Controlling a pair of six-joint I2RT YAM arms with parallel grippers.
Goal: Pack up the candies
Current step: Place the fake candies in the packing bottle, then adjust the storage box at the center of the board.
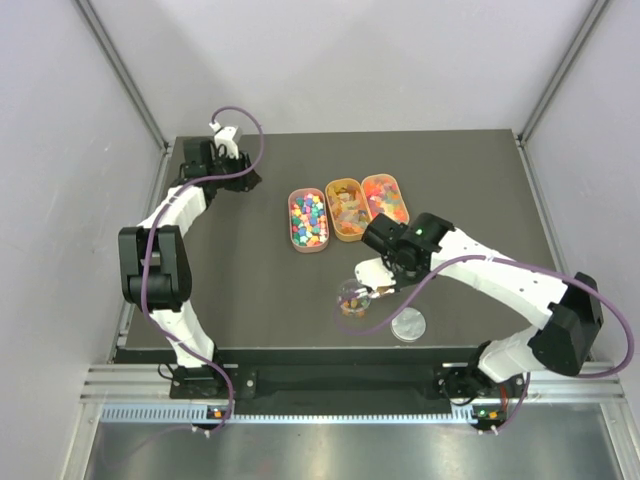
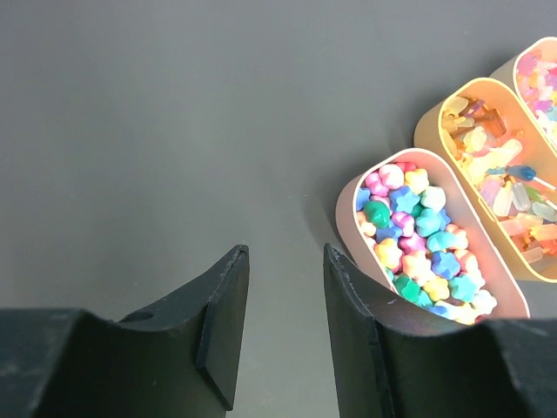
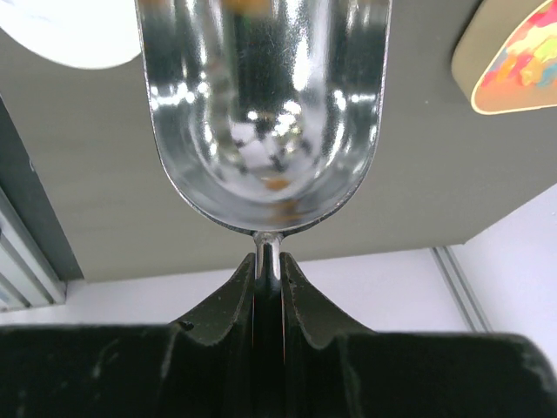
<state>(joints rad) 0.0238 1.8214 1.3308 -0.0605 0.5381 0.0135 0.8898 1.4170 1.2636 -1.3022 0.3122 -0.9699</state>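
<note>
Two black fingers of the right claw (image 3: 268,261) are squeezed tight on the thin handle of a shiny metal scoop (image 3: 265,113). The right arm bends in from the near right corner. Its scoop is right at a small clear jar (image 1: 352,297) near the front of the table (image 1: 250,290). The left arm is folded and reaches to the far left corner. The left claw (image 2: 283,261) is spread apart with nothing in it, well above the table, off to the left of the trays (image 2: 348,218). The candies (image 2: 418,244) fill the three trays, side by side.
</note>
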